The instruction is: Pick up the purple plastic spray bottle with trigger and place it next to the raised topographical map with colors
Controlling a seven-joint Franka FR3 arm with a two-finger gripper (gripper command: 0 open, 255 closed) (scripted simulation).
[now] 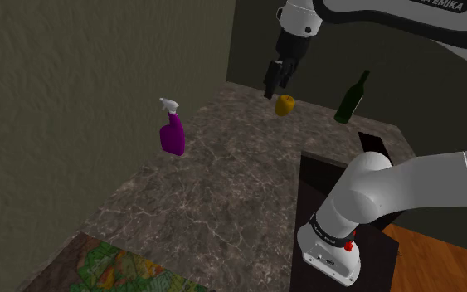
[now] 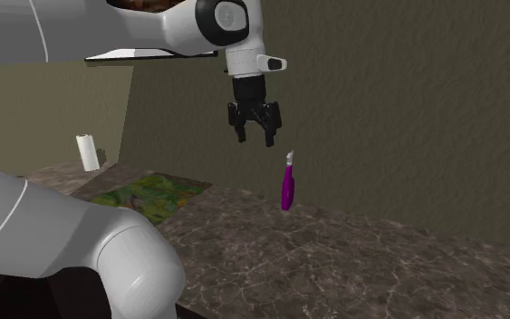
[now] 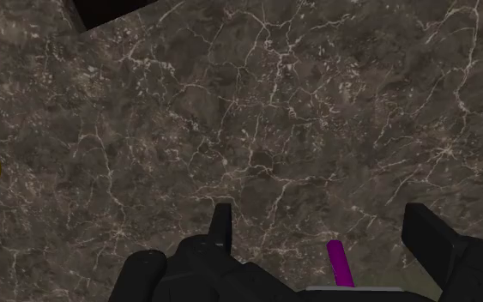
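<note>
Order follows the shoulder view, left to right; every place is taken from the spray bottle.

- Raised map (image 1: 124, 270), green, yellow and red: flat on the bench (image 1: 223, 191), well apart from the spray bottle, toward the near edge.
- Spray bottle (image 1: 172, 133): purple body, pale trigger head. It stands upright on the bench close to the wall, with nothing touching it. In the second exterior view (image 2: 286, 188) it looks tall and narrow.
- Pincer (image 1: 277, 79): high above the bench, off to the spray bottle's right and well clear of it. The fingers stand apart with nothing clasped. From the wrist, the pincer (image 3: 321, 219) looks down on bare stone, and a sliver of purple lies below, between the fingers and untouched.
- Yellow object (image 1: 285, 104): further right of the spray bottle, off to one side of the pincer; what it is, I cannot tell.
- Dark green bottle (image 1: 352, 98): furthest right, well apart from the spray bottle.

Handling (judgement):
- It is likely light, with thin, hollow walls that give a little.
- The smooth skin may slip.
- Its narrow foot would tip at a sideways nudge.
- Best hold is across the flat-sided body below the neck. The trigger head is uneven and could twist in the grip.
- Come down straight, close gently, and lift without dragging.
</note>
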